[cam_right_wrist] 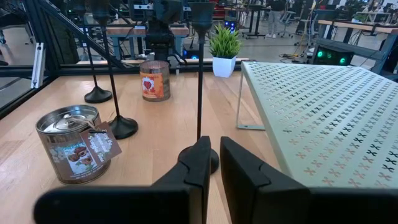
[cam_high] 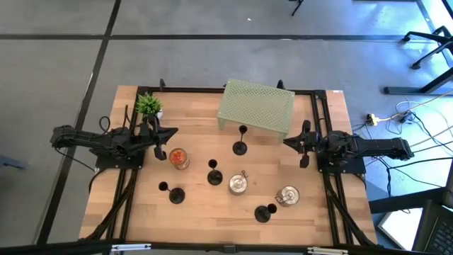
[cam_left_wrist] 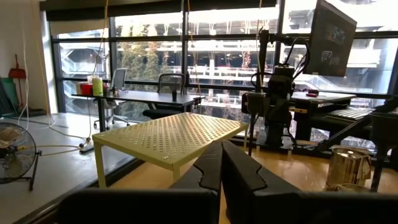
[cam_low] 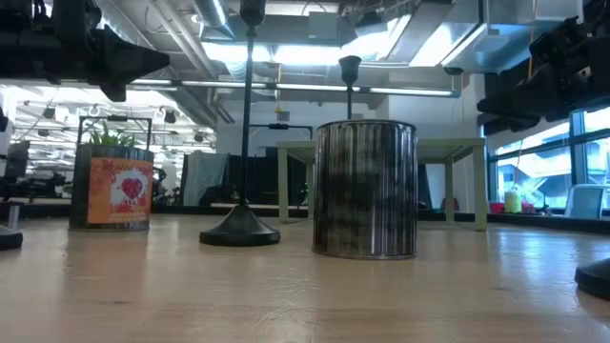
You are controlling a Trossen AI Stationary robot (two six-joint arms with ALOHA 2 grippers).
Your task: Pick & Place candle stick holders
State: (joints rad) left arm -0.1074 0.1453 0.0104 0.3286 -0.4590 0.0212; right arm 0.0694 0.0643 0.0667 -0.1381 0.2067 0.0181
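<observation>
Four slim black candlestick holders stand upright on their round bases on the wooden table: one [cam_high: 240,147] in front of the green shelf, one [cam_high: 214,177] mid-table, one [cam_high: 176,195] near left and one [cam_high: 263,212] near right. My left gripper [cam_high: 170,133] is shut and empty at the table's left side, above the surface. My right gripper [cam_high: 287,142] is shut and empty at the right side, pointing at the holder by the shelf [cam_right_wrist: 200,81]. In the low view, one holder [cam_low: 240,229] stands left of a tin.
A green perforated shelf [cam_high: 256,108] stands at the far middle. Two silver tins [cam_high: 238,184] [cam_high: 287,195] and a third tin with a red-orange label [cam_high: 178,159] stand among the holders. A small potted plant [cam_high: 148,106] is at the far left.
</observation>
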